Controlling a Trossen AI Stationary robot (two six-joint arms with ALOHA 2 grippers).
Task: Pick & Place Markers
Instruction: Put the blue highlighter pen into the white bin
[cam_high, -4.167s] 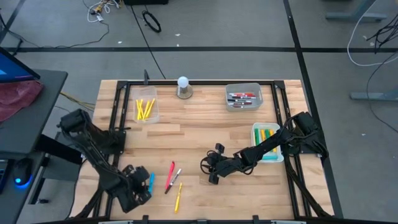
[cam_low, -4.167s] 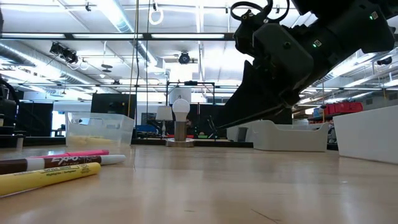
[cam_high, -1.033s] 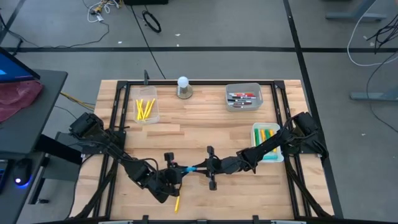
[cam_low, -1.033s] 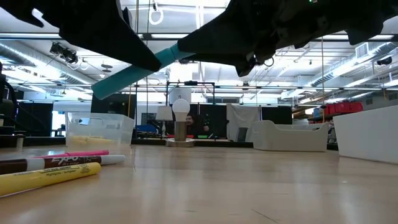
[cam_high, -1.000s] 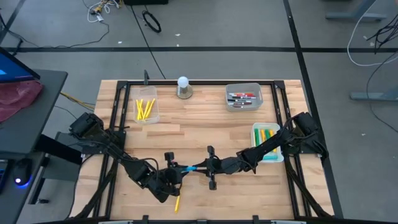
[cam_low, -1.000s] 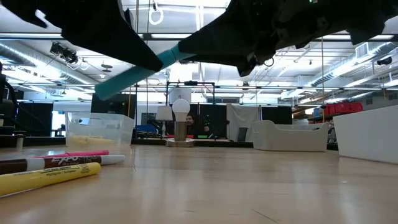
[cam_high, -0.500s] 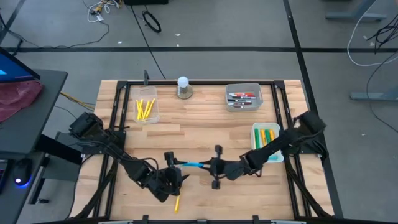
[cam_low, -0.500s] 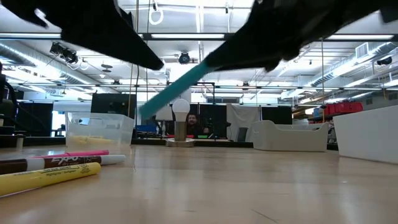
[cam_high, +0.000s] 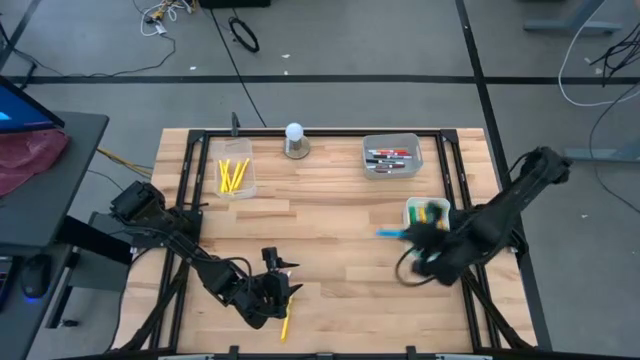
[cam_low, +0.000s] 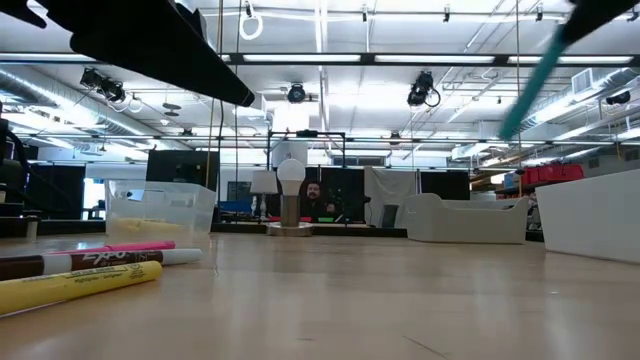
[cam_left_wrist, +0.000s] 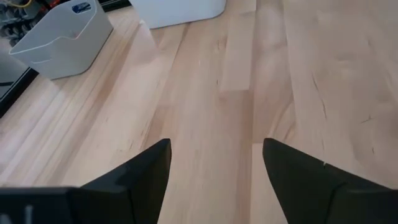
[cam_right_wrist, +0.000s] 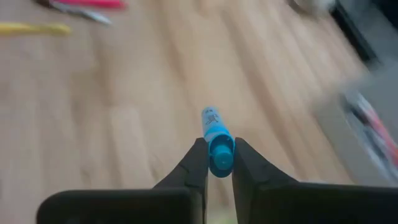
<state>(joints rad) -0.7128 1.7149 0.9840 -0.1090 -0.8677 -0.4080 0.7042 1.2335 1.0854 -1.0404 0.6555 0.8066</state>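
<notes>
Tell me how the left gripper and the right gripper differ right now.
The left gripper is open and empty; the right gripper is shut on a blue marker. The left gripper sits near the table's front middle, the right gripper near the white bin at the right. Both have dark fingers.

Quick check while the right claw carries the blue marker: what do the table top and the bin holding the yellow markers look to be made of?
Table top: looks like wood, pale butcher-block planks with visible grain and a light satin sheen. Bin with the yellow markers: probably clear plastic; the wood shows through its walls, which look see-through in the low view too. Blue marker in the right claw: likely smooth plastic, slightly glossy.
</notes>
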